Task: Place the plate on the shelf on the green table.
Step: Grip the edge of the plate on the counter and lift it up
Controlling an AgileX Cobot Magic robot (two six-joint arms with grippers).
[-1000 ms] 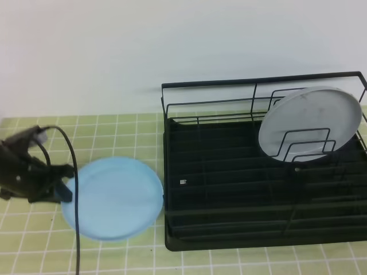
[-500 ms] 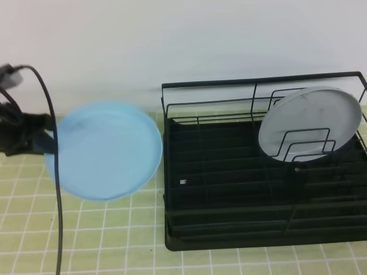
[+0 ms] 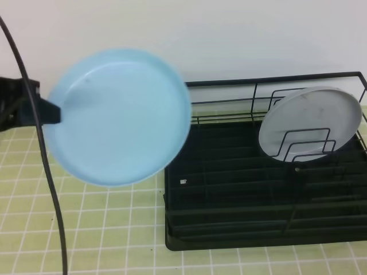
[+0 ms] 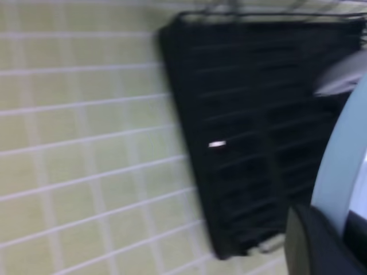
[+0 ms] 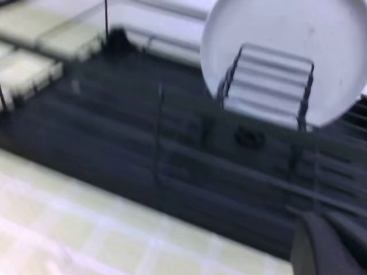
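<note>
Hanging above the counter (image 3: 114,229), the light blue plate (image 3: 117,116) is clear of the tiles and tilted so that its hollow face looks up toward the high camera. Its rim at nine o'clock is pinched by the left gripper (image 3: 50,112), whose black jaws are clenched on that edge. A black cable (image 3: 43,160) runs from the top left of the high view down past the gripper to the bottom edge. In that view the plate's three o'clock edge overlaps the top left corner of the shelf (image 3: 229,206).

From the left wrist camera, the plate (image 4: 344,166) appears as a pale blue arc at four o'clock, with the dark gripper (image 4: 321,243) at five o'clock, and the shelf (image 4: 252,132) lies slanted across the yellow-green tiles (image 4: 74,149). This view is blurred.

The shelf sits on the counter at three o'clock in the high view, a black wire rack on a black tray base. A grey-white plate (image 3: 311,124) stands on edge in the upright wire dividers at its two o'clock corner, leaning toward the back rail. A small white speck (image 3: 183,182) lies on the tray near its nine o'clock side.

The right wrist camera looks over the rack (image 5: 143,149) and the grey-white plate (image 5: 287,54) at one o'clock; the right gripper (image 5: 321,243) shows only as a dark blurred shape at five o'clock, clenched with nothing in it. Behind everything stands a plain white wall (image 3: 229,40).
</note>
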